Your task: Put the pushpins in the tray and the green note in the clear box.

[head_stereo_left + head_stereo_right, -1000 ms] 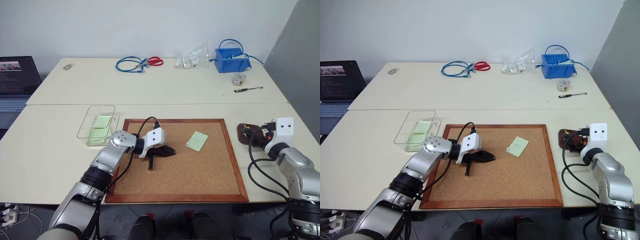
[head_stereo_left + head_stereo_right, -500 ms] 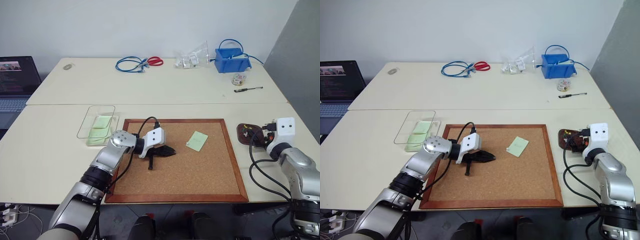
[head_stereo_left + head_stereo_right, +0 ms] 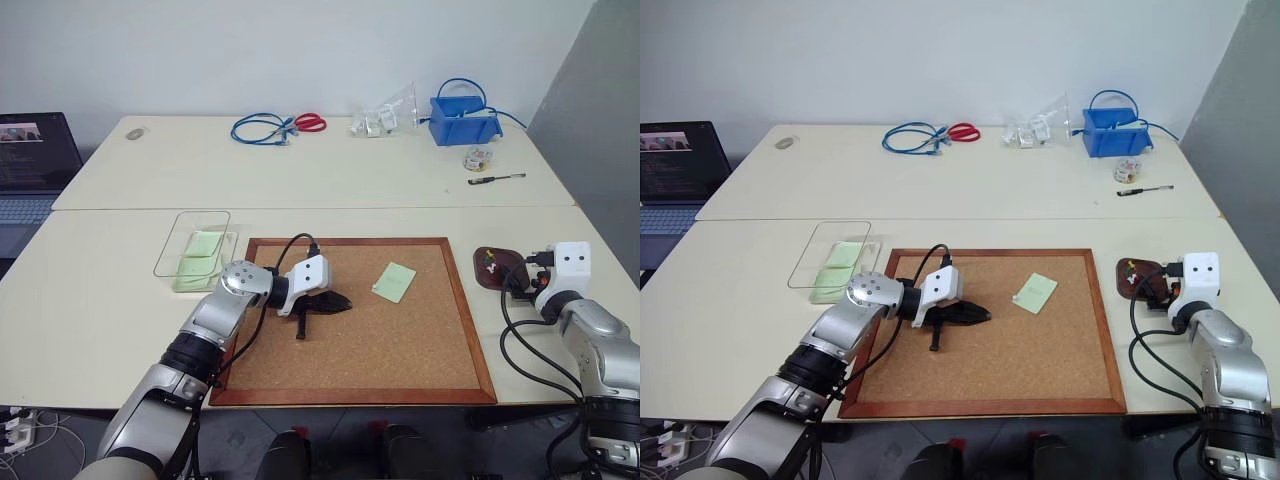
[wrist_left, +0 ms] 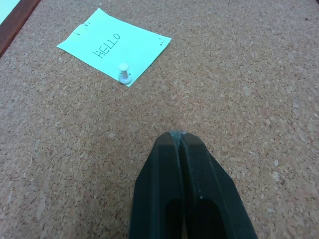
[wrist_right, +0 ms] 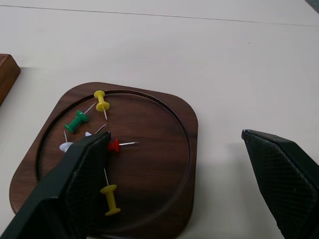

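Left wrist view: one white pin is left holding the green note to the cork board.

The left gripper (image 4: pixel 180 135) is seen pressed together and empty, low over the cork board (image 3: pixel 400 340), with the green note (image 4: pixel 113 45) ahead of it, pinned by a white pushpin (image 4: pixel 123 72) near its edge. The right gripper (image 5: pixel 174 164) is held wide apart over the tray (image 5: pixel 154 164), where yellow, green, red and white pushpins (image 5: pixel 102 99) already lie. The clear box (image 3: pixel 190 243) sits just beside the board's left edge, with green paper seen in it. For a clean pull, the jaws are best opened, closed on the pin's head alone and drawn straight out, so the paper is not torn or dragged.
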Motion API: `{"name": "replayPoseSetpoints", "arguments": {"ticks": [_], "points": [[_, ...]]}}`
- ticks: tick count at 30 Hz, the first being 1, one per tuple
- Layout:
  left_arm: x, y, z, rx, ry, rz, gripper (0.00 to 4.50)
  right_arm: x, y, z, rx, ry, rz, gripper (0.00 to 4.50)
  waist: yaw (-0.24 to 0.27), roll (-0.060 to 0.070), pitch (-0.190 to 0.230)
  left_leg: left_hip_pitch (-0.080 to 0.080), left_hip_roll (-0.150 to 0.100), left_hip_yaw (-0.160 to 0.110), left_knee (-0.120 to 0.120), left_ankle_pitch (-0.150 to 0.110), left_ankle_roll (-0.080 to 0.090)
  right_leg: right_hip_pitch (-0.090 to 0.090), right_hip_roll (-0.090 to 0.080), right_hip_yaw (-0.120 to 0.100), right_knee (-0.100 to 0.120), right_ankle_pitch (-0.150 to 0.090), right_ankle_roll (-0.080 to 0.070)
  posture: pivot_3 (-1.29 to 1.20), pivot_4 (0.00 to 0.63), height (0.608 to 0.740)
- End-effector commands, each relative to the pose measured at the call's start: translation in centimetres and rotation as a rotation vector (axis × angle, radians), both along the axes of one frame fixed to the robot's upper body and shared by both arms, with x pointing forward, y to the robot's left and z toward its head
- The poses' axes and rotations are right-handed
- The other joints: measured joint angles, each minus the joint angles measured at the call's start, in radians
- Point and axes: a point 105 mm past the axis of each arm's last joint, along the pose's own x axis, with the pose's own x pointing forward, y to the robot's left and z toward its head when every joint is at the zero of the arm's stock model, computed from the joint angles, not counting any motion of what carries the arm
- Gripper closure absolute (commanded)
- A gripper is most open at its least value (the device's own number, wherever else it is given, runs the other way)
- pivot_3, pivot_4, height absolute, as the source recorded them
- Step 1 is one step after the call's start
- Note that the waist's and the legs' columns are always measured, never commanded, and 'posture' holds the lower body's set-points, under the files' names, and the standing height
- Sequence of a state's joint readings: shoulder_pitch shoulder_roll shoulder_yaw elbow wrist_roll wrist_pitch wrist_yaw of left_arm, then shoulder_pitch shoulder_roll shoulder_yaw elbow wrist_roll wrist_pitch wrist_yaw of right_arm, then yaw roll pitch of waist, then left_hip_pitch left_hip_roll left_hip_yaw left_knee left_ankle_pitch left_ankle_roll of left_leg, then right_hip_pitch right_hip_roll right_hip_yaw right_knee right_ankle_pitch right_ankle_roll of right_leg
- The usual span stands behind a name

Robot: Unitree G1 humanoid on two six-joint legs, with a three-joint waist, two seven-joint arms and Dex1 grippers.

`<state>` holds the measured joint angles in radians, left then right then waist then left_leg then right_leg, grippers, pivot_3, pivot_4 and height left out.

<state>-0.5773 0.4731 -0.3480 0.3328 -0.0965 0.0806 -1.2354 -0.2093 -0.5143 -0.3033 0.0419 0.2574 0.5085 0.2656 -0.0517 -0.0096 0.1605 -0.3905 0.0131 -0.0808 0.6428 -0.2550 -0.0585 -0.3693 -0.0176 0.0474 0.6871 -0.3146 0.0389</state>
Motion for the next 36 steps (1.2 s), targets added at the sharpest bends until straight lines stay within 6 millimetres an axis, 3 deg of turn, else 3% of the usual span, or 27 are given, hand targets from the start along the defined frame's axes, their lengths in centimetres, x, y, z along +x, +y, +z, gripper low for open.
{"name": "replayPoseSetpoints", "arguments": {"ticks": [1,6,8,11,16,25,36], "points": [[-1.4,0.9,-3.3,0.112,0.109,-0.014,4.50,-0.2,0.2,3.3,-0.024,-0.147,0.040,0.02,0.000,0.000,0.000,0.000,0.000,0.000,0.000,0.000,0.000,0.000,0.000,0.000,0.000,0.000,0.000,0.00,0.150,0.740],[-1.5,1.0,-3.4,0.114,0.109,-0.012,4.50,-0.7,2.7,5.5,-0.062,-0.237,0.196,0.02,-0.001,0.000,0.000,0.000,0.000,0.000,0.000,0.000,0.000,0.000,0.000,0.000,0.000,0.000,0.000,0.00,0.150,0.740],[-1.5,1.1,-3.4,0.114,0.109,-0.012,4.50,-1.2,5.0,6.1,-0.042,-0.248,0.332,0.02,-0.002,0.000,0.000,0.000,0.000,0.000,0.000,0.000,0.000,0.000,0.000,0.000,0.000,0.000,0.000,0.00,0.150,0.740],[-1.5,1.1,-3.4,0.116,0.110,-0.014,4.50,-2.9,10.2,6.7,0.016,-0.215,0.658,0.02,-0.003,0.000,0.000,0.000,0.000,0.000,0.000,0.000,0.000,0.000,0.000,0.000,0.000,0.000,0.000,0.00,0.150,0.740],[-1.3,0.9,-3.4,0.116,0.109,-0.019,4.50,-4.7,16.3,5.2,0.017,-0.103,1.047,0.02,-0.004,0.000,0.000,0.000,0.000,-0.001,0.000,0.000,0.000,0.001,0.000,-0.001,-0.002,0.000,0.000,0.00,0.150,0.740],[-1.6,0.9,-3.7,0.122,0.116,-0.023,4.50,-2.7,19.3,1.6,-0.007,-0.025,1.151,0.02,0.000,-0.001,0.000,-0.001,0.000,-0.002,0.000,0.000,0.000,0.001,0.000,-0.002,-0.004,0.000,0.000,0.00,0.150,0.740],[-1.7,0.9,-3.6,0.124,0.115,-0.024,4.50,-1.0,20.3,-0.5,-0.013,-0.037,1.113,0.02,0.000,-0.001,0.000,-0.001,0.001,-0.002,0.000,0.000,0.000,0.001,0.000,-0.002,-0.004,0.000,0.000,0.00,0.150,0.740]]}}
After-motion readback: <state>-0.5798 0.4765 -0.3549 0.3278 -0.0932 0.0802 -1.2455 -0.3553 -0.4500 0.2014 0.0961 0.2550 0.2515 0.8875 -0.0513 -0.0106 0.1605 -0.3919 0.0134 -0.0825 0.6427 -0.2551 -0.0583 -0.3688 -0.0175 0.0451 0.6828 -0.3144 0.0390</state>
